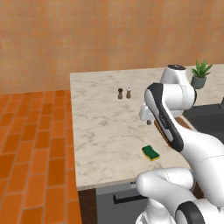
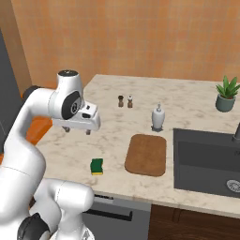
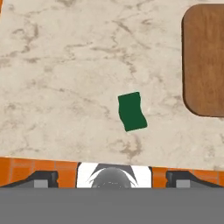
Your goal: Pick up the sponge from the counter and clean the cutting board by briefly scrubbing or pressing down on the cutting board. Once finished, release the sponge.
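Beige marble worktop [image 2: 197, 101] carries the sponge [image 2: 97, 166] beside the cutting board [image 2: 146, 154]; high above, the tool [image 2: 75, 131], spread and empty, hangs clear of it.

Sponge [image 2: 97, 166] on counter [image 2: 197, 101], left of cutting board [image 2: 146, 154]; gripper [image 2: 78, 130] well above, jaws apart.

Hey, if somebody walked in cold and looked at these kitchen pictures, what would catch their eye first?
Probably the big white arm, its two-finger gripper hanging above the light beige marble counter. Below it, near the counter's front edge, lies the small green-topped yellow sponge, untouched. Just beside the sponge, toward the dark sink basin, the flat brown wooden cutting board stands out against the pale stone.
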Motion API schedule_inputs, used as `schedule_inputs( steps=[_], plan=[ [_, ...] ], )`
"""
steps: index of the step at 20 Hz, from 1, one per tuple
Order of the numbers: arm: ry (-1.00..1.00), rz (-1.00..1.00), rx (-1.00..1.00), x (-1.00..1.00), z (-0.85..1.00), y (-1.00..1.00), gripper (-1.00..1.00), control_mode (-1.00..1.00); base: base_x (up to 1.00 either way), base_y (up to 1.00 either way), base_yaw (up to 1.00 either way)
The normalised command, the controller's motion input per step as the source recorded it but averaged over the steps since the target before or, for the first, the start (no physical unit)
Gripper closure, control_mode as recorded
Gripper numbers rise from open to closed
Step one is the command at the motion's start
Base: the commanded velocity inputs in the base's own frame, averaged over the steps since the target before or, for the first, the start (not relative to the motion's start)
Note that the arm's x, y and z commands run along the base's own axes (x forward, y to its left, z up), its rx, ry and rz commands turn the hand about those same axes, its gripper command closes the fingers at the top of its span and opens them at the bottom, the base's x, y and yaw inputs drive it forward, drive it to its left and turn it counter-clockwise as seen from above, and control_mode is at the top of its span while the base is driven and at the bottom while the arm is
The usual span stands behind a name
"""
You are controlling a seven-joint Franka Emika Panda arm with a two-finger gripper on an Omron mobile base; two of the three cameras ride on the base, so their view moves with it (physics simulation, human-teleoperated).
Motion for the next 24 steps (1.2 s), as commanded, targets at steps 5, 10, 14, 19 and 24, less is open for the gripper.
schedule_inputs(
  steps=[5,10,14,19,24],
  plan=[
    [0.17,0.05,0.00,0.18,-0.98,-0.18,-1.00,-1.00,0.00,0.00,0.00],
    [0.10,0.00,-0.06,0.04,-0.79,-0.02,-1.00,-1.00,0.00,0.00,0.00],
    [0.00,0.00,0.00,0.36,-0.38,-0.15,-1.00,-1.00,0.00,0.00,0.00],
    [-0.02,0.00,0.00,0.32,-0.42,-0.04,-1.00,-1.00,0.00,0.00,0.00],
    [0.00,0.00,0.00,0.35,-0.33,0.00,-1.00,-1.00,0.00,0.00,0.00]
  ],
)
